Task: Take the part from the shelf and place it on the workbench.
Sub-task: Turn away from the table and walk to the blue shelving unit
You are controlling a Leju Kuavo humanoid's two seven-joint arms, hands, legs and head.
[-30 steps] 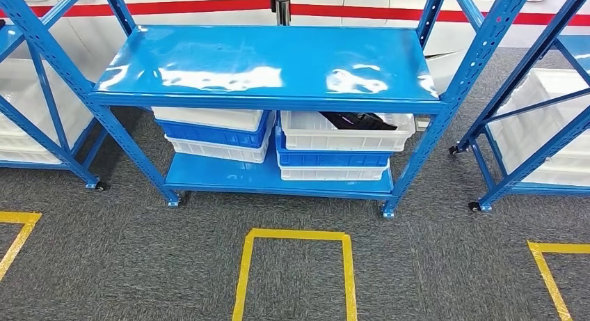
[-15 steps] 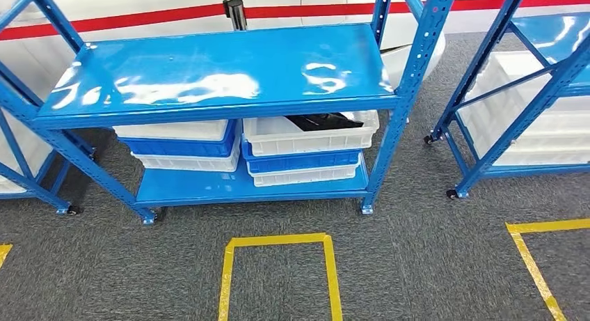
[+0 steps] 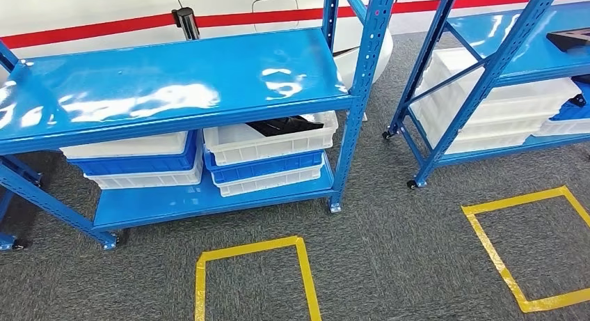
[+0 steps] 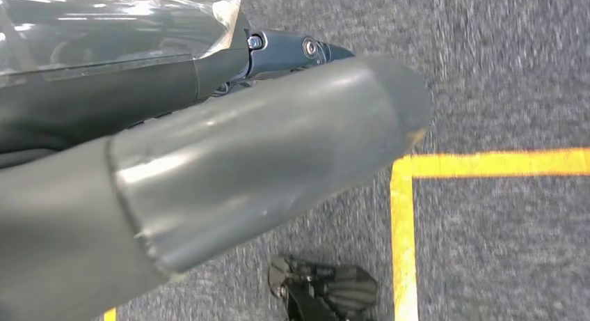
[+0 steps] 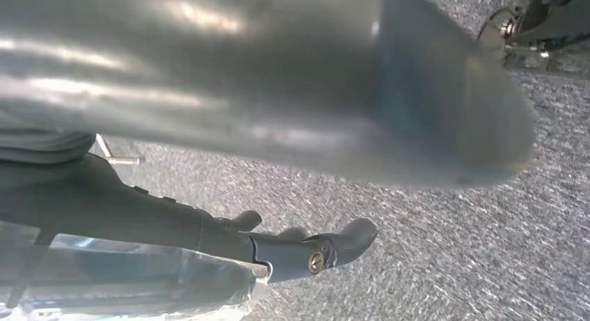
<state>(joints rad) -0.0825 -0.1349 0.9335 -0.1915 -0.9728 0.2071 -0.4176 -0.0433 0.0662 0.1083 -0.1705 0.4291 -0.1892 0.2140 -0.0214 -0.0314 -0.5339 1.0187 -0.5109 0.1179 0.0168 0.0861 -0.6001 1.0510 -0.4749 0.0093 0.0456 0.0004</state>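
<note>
Our view has swung right since a second ago, bringing a dark part (image 3: pixel 569 38) on the right-hand shelf (image 3: pixel 487 39) into sight, so we judge we are turning toward it, left hand (image 4: pixel 229 168) and right hand (image 5: pixel 264 84) hanging over the carpet (image 3: pixel 389 265), empty, fingers loosely apart.

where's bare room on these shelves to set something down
The near rack's top shelf is bare between its uprights. Its bottom shelf is crowded: two stacks of bins, the right stack's top bin holding a black part. The right rack's shelf is bare apart from a dark object at its far end.
</note>
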